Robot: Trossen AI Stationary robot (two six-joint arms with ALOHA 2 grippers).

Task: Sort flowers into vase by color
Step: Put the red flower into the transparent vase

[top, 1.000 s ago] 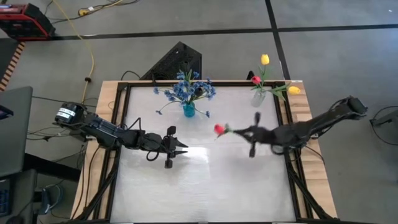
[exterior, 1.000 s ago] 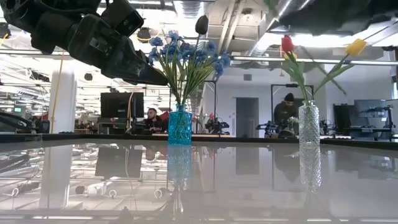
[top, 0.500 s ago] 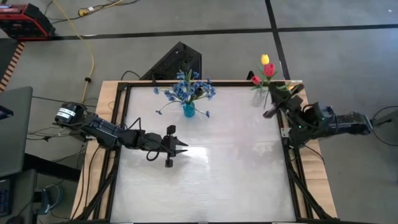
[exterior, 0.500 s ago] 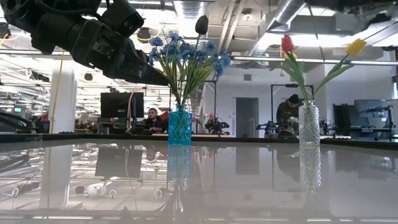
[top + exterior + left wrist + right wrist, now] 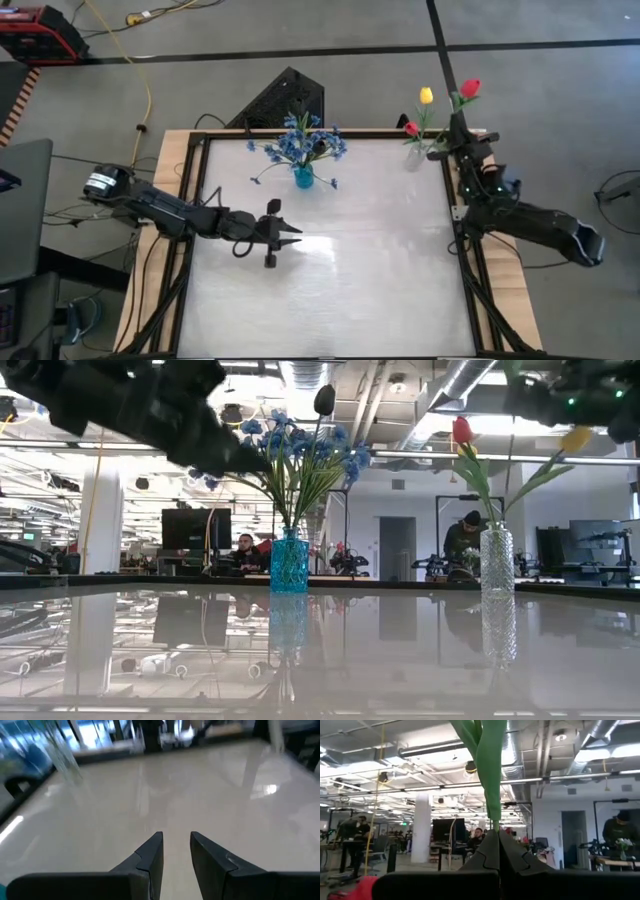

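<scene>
My right gripper (image 5: 459,132) is at the table's far right corner beside the clear vase (image 5: 415,157), shut on a red tulip whose blossom (image 5: 470,88) lies past the far edge. The clear vase (image 5: 497,563) holds a red tulip (image 5: 461,430) and two yellow tulips (image 5: 573,437) by their stems. The blue vase (image 5: 303,179) holds blue sprays (image 5: 305,142) and a dark bud (image 5: 324,399). My left gripper (image 5: 290,238) hovers open over the table's left middle, holding nothing (image 5: 176,839). My right gripper (image 5: 497,834) pinches the red tulip's green stem (image 5: 494,817) between its two fingers, just below the leaves (image 5: 487,750). The stem runs on straight ahead of the fingertips, along the fingers. The flower is lifted clear of the table and the vase.
The glossy white tabletop (image 5: 330,290) has a dark frame with wooden side strips (image 5: 495,180). The two vases stand near the far edge. A black box (image 5: 285,100) sits behind the table. People and desks show in the room beyond.
My right gripper has carried the red tulip from the table's middle to the far right corner next to the clear vase. It has turned, so the blossom, which pointed toward the left, now points past the far edge. It has stayed shut on the stem.
</scene>
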